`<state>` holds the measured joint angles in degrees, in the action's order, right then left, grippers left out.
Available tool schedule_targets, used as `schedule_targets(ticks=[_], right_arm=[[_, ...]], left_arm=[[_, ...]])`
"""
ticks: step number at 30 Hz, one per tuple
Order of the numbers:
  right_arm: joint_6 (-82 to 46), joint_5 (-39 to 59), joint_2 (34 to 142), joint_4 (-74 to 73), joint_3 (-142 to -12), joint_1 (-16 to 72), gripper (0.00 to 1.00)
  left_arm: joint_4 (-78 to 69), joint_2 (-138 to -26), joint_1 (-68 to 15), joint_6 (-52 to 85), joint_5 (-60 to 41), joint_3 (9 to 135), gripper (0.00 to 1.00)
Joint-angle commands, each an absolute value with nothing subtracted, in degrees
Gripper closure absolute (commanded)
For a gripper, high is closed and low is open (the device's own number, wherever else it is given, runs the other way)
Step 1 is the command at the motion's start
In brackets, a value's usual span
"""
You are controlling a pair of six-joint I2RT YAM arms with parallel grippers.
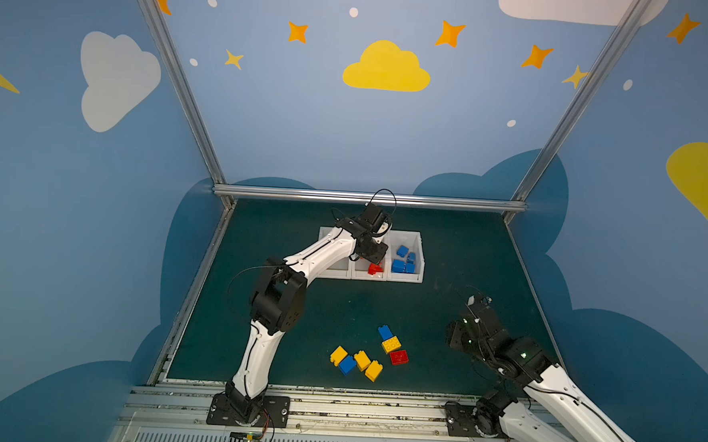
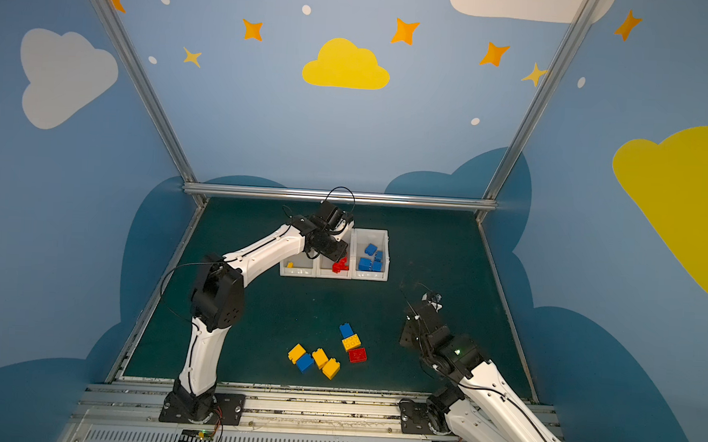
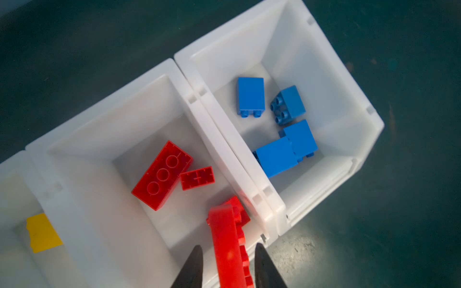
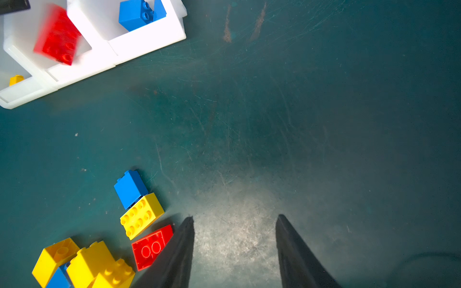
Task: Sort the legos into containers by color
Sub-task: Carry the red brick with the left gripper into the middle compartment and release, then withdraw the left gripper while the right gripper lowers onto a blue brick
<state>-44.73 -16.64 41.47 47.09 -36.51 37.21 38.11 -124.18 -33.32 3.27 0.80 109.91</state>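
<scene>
Spreading across most of both top views, the dark green surface (image 1: 463,319) carries a row of three white bins at its far middle. Of these, the right bin (image 3: 336,82) holds four blue legos (image 3: 250,96), the middle bin (image 3: 82,139) holds a long red lego (image 3: 162,174) lying studs down with a small red lego (image 3: 197,178) just beside it, and the left bin (image 3: 15,174) shows one yellow lego (image 3: 42,233). Over the near right part of the middle bin hangs the left pincer (image 3: 228,245), its jaws a little apart; a red brick (image 3: 227,237) stands on edge between them with a sliver of gap on each side, and it looks blurred in the right wrist view. Low over bare surface at the near right, the right pincer (image 4: 235,216) is partly open with nothing between its jaws. Just left of it lie the loose legos: a red one (image 1: 398,357), a yellow one (image 1: 391,343) and a blue one (image 1: 384,331) in a touching line, then a cluster of three yellow and one blue (image 1: 347,365) further left.
</scene>
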Motion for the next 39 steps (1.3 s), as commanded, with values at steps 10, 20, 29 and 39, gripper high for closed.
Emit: schedule_targets(ticks=[10, 20, 29, 39], right_arm=[[-43.6, -15.2, 43.9, 47.3, -40.3, 37.0, 0.45], [-38.3, -6.0, 53.9, 44.0, -43.6, 37.1, 0.45], [-37.7, 0.0, 71.5, 42.8, -51.0, 39.9, 0.45], [-33.3, 0.6, 94.5, 50.3, -67.8, 44.7, 0.45]], left_arm=[[34.5, -117.0, -32.0, 6.1, 0.5, 102.5, 0.48], [27.1, -98.4, -30.6, 11.7, -1.1, 80.0, 0.44], [24.2, -81.9, -30.0, 18.9, -1.0, 60.2, 0.38], [23.0, -66.2, -29.3, 26.0, 0.9, 43.9, 0.32]])
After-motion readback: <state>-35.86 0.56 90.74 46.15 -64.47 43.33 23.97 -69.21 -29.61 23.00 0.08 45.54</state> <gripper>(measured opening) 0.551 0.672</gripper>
